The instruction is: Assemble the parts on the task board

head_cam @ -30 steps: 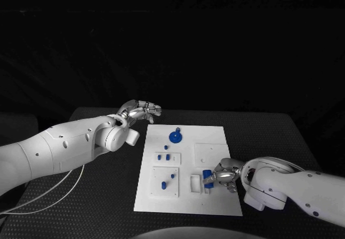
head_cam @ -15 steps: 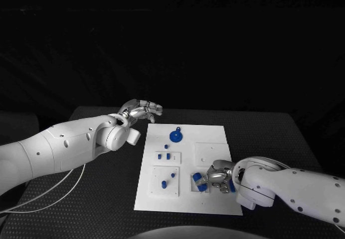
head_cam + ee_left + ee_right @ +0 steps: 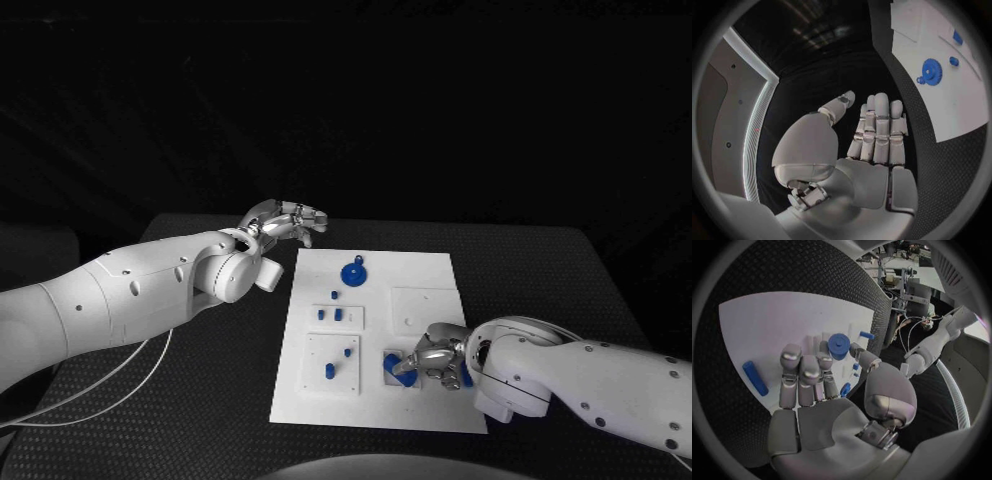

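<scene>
- beneath the right hand [image 3: 437, 362]: the near part of the task board [image 3: 418, 275], over which the hand hovers with its fingers [image 3: 801, 371] straight, side by side and holding a blue cylinder.
- between those fingertips and the thumb: the blue cylinder [image 3: 838, 345], held tilted over the white tray.
- to one side of the right hand: a blue bar [image 3: 755, 377] lying flat on the board, apart from the fingers.
- beside the thumb: a small blue peg [image 3: 846, 388].
- off the far left corner of the board: the left hand [image 3: 284, 221], over the black table [image 3: 548, 260], fingers extended together, empty.
- beyond the left hand: a blue gear [image 3: 931, 71] lying flat on the board, well apart from it.
</scene>
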Robot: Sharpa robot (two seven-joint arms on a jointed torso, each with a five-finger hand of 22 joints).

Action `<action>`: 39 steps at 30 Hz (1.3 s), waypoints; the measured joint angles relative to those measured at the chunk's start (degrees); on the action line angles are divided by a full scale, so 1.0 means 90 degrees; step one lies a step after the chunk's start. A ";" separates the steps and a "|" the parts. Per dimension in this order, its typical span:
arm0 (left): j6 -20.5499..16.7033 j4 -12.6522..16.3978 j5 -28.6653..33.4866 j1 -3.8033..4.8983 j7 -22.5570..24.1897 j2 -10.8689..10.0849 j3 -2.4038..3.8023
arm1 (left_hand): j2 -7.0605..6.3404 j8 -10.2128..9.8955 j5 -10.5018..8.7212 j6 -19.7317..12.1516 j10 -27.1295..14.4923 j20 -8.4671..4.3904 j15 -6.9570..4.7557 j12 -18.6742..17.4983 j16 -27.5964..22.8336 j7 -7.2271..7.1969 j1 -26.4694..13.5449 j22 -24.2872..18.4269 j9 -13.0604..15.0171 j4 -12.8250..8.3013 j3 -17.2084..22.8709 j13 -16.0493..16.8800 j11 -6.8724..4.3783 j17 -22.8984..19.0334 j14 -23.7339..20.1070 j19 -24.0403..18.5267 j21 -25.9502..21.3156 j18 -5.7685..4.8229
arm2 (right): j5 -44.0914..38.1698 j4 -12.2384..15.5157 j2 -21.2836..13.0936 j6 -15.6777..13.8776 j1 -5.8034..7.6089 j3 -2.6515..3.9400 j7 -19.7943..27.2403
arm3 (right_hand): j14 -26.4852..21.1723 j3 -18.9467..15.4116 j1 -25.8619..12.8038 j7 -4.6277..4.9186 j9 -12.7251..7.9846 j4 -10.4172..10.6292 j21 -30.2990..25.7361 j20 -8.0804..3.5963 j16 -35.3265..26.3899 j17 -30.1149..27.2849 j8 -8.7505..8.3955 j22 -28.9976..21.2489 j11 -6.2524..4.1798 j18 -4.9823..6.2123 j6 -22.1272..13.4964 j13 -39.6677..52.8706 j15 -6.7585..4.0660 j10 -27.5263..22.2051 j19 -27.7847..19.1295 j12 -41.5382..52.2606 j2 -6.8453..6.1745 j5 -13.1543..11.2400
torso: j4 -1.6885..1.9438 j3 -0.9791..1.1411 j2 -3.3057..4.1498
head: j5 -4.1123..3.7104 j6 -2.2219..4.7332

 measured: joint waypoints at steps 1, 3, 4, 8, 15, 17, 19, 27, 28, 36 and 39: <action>0.0000 0.0000 0.0000 0.0000 0.0000 0.0000 0.0000 | 0.0000 0.0000 0.0000 0.0000 0.0000 0.0000 0.0000 0.0000 0.0000 0.0000 0.0000 0.0000 0.0000 0.0000 0.0000 0.0000 0.0000 0.0000 0.0000 0.0000 0.0000 0.0000 | -0.0011 -0.0008 0.0004 -0.0006 0.0000 0.0000 0.0001 | 0.0000 0.0000 0.0000 0.0001 0.0000 0.0000 0.0000 0.0000 0.0000 0.0000 0.0000 0.0000 0.0000 0.0000 0.0001 0.0000 0.0000 0.0000 0.0000 0.0000 0.0000 0.0000 | 0.0000 0.0000 0.0000 | 0.0001 0.0002; 0.0000 0.0000 0.0000 0.0000 -0.0001 0.0000 0.0000 | 0.0000 0.0000 0.0000 0.0001 0.0000 0.0000 0.0000 0.0000 0.0000 -0.0001 0.0000 0.0000 0.0000 0.0000 0.0000 0.0000 0.0000 0.0000 0.0000 0.0000 0.0000 -0.0001 | -0.0039 -0.0011 0.0005 -0.0019 0.0000 0.0000 0.0004 | 0.0000 0.0000 0.0000 0.0003 0.0000 0.0000 0.0000 0.0000 0.0000 0.0000 0.0000 0.0000 0.0000 0.0000 0.0003 0.0000 0.0001 0.0000 0.0000 0.0000 0.0000 0.0000 | 0.0000 0.0000 0.0000 | 0.0003 0.0005; 0.0000 0.0000 0.0000 0.0000 -0.0001 -0.0001 0.0000 | 0.0000 0.0000 0.0000 0.0002 0.0000 0.0000 0.0000 0.0000 0.0000 -0.0002 0.0000 0.0000 0.0000 0.0000 0.0000 0.0000 0.0000 0.0000 0.0000 0.0000 0.0000 -0.0001 | -0.0052 -0.0011 0.0005 -0.0027 0.0000 0.0000 0.0005 | -0.0001 0.0000 0.0000 0.0003 0.0000 0.0000 0.0000 0.0000 0.0000 0.0000 0.0000 0.0000 0.0000 0.0000 0.0003 0.0000 0.0001 0.0000 0.0000 0.0000 0.0000 0.0000 | 0.0000 0.0000 0.0000 | 0.0004 0.0007; 0.0001 0.0002 0.0000 0.0000 -0.0005 -0.0008 0.0000 | 0.0002 0.0000 0.0000 0.0003 0.0000 0.0000 0.0000 0.0000 0.0000 -0.0004 -0.0002 0.0001 0.0001 0.0001 0.0002 -0.0001 0.0000 0.0001 0.0000 0.0000 0.0000 -0.0003 | -0.0101 -0.0008 0.0009 -0.0038 0.0000 0.0002 0.0007 | -0.0001 0.0000 -0.0032 0.0003 -0.0001 0.0000 0.0000 0.0000 -0.0025 -0.0001 0.0000 0.0000 0.0000 0.0001 0.0003 0.0006 0.0002 0.0000 0.0000 0.0000 0.0032 0.0000 | -0.0001 0.0000 0.0000 | 0.0004 0.0009; 0.0002 0.0007 0.0000 0.0000 -0.0010 -0.0002 0.0000 | 0.0028 0.0000 0.0000 -0.0007 -0.0020 0.0000 0.0000 0.0000 0.0000 0.0000 -0.0028 0.0008 -0.0006 0.0018 0.0018 -0.0001 -0.0020 0.0008 0.0000 0.0000 0.0000 -0.0006 | -0.0222 0.0013 0.0072 0.0006 -0.0002 -0.0003 0.0001 | -0.0005 -0.0036 -0.0177 0.0004 -0.0004 0.0036 0.0000 0.0021 -0.0025 -0.0001 -0.0042 0.0000 0.0000 0.0002 0.0004 0.0020 0.0007 0.0000 -0.0020 -0.0027 -0.0113 0.0000 | -0.0004 -0.0002 -0.0001 | -0.0001 0.0020; 0.0002 0.0007 0.0000 0.0000 -0.0011 -0.0002 0.0000 | 0.0028 0.0000 0.0000 -0.0022 -0.0021 0.0000 0.0000 0.0000 0.0000 0.0007 -0.0028 0.0008 -0.0006 0.0018 0.0018 -0.0001 -0.0021 0.0007 0.0000 0.0000 0.0000 -0.0007 | -0.0286 0.0018 0.0076 0.0029 -0.0003 -0.0005 0.0000 | -0.0006 -0.0053 -0.0183 0.0004 -0.0002 0.0053 0.0000 0.0021 -0.0025 -0.0001 -0.0042 0.0000 0.0000 0.0005 0.0004 0.0020 0.0008 0.0000 -0.0020 -0.0027 -0.0119 0.0000 | -0.0004 -0.0002 -0.0001 | -0.0004 0.0022; 0.0002 0.0007 0.0000 0.0000 -0.0013 -0.0005 0.0000 | 0.0028 0.0000 0.0000 -0.0022 -0.0021 0.0000 0.0000 0.0000 -0.0015 0.0007 -0.0028 0.0008 -0.0005 0.0018 0.0018 -0.0001 -0.0021 0.0007 0.0000 0.0000 0.0000 -0.0008 | -0.0364 0.0027 0.0077 0.0061 -0.0003 -0.0006 0.0000 | -0.0006 -0.0053 -0.0216 0.0004 -0.0002 0.0053 0.0000 0.0021 -0.0050 -0.0001 -0.0041 0.0000 0.0000 0.0007 0.0004 0.0020 0.0009 0.0000 -0.0020 -0.0027 -0.0152 0.0000 | -0.0004 -0.0002 -0.0001 | -0.0005 0.0024; 0.0003 0.0007 0.0001 0.0000 -0.0020 -0.0008 0.0000 | 0.0028 0.0000 0.0000 -0.0022 -0.0021 0.0000 0.0000 0.0000 -0.0025 0.0007 -0.0028 0.0008 -0.0005 0.0027 0.0008 -0.0002 -0.0021 0.0007 0.0000 0.0000 0.0000 -0.0016 | -0.0542 0.0075 0.0083 0.0217 -0.0002 -0.0017 0.0004 | -0.0005 -0.0054 -0.0249 -0.0036 -0.0025 0.0054 0.0023 0.0022 -0.0050 0.0009 -0.0042 0.0000 -0.0022 0.0011 0.0060 0.0026 0.0010 0.0023 -0.0020 -0.0050 -0.0120 0.0000 | -0.0004 -0.0004 -0.0001 | -0.0008 0.0022; 0.0003 0.0007 0.0001 0.0000 -0.0020 -0.0008 0.0000 | 0.0028 0.0000 0.0000 -0.0022 -0.0021 0.0000 0.0000 0.0000 -0.0025 0.0007 -0.0028 0.0012 -0.0005 0.0032 0.0004 -0.0002 -0.0021 0.0006 0.0000 0.0000 0.0000 -0.0019 | -0.0553 0.0075 0.0088 0.0232 -0.0002 -0.0018 0.0004 | -0.0005 -0.0073 -0.0249 -0.0058 -0.0035 0.0073 0.0023 0.0022 -0.0050 0.0011 -0.0042 0.0000 -0.0022 0.0012 0.0083 0.0033 0.0011 0.0023 -0.0020 -0.0050 -0.0120 0.0000 | -0.0004 -0.0004 -0.0001 | -0.0006 0.0021; 0.0005 0.0007 0.0001 0.0000 -0.0031 -0.0006 0.0000 | 0.0027 0.0000 0.0000 -0.0022 -0.0021 0.0001 0.0000 0.0000 -0.0025 0.0006 -0.0027 0.0013 -0.0011 0.0032 0.0003 -0.0002 -0.0021 0.0012 0.0000 -0.0001 0.0000 0.0037 | -0.0747 0.0085 0.0121 0.0283 -0.0005 -0.0023 0.0004 | 0.0015 -0.0132 -0.0419 -0.0076 -0.0084 0.0080 0.0048 0.0044 -0.0050 0.0035 -0.0066 0.0000 -0.0035 0.0017 0.0150 0.0046 -0.0015 0.0056 -0.0041 -0.0075 -0.0047 0.0000 | -0.0003 -0.0004 -0.0001 | -0.0011 0.0032; 0.0005 0.0007 0.0001 0.0000 -0.0034 -0.0005 -0.0001 | 0.0027 0.0000 0.0000 -0.0022 -0.0021 0.0001 0.0000 0.0000 -0.0025 0.0006 -0.0027 0.0012 -0.0011 0.0032 0.0004 -0.0002 -0.0021 0.0012 0.0000 -0.0001 0.0000 0.0037 | -0.0808 0.0086 0.0134 0.0298 -0.0005 -0.0023 0.0002 | 0.0004 -0.0114 -0.0438 -0.0075 -0.0104 0.0098 0.0048 0.0045 -0.0050 0.0054 -0.0066 0.0000 -0.0058 0.0049 0.0235 0.0046 -0.0026 0.0079 -0.0042 -0.0101 0.0271 -0.0001 | -0.0004 -0.0004 -0.0001 | -0.0016 0.0035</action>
